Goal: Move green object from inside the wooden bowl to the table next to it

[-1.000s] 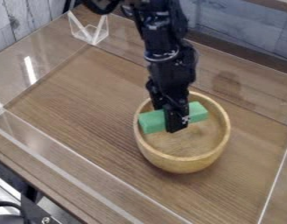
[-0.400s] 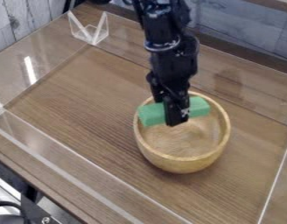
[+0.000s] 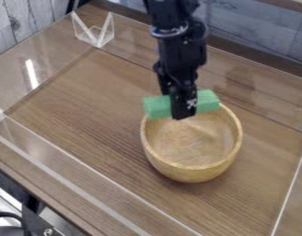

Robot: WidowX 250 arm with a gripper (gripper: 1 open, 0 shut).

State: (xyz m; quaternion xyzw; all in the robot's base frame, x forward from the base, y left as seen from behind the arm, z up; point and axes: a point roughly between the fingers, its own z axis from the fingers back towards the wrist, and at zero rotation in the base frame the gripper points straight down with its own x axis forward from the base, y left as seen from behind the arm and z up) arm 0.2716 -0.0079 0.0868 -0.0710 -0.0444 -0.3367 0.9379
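One gripper [image 3: 180, 109] clamps the green object [image 3: 182, 103] above the wooden bowl [image 3: 191, 143]; clear the rim fully before you traverse to the table [image 3: 80, 111].

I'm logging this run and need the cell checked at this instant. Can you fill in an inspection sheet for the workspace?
Surface: dark wood-grain table, bare apart from the bowl.
Job's things: green object is gripped and raised at about rim height over the far rim of the wooden bowl; not yet on the table.
Clutter: a clear stand-like piece at the far left corner.
Grippers: hand points down, closed on the green object.
Cables: dark cables at the lower left edge.
Surroundings: clear acrylic walls around the table.
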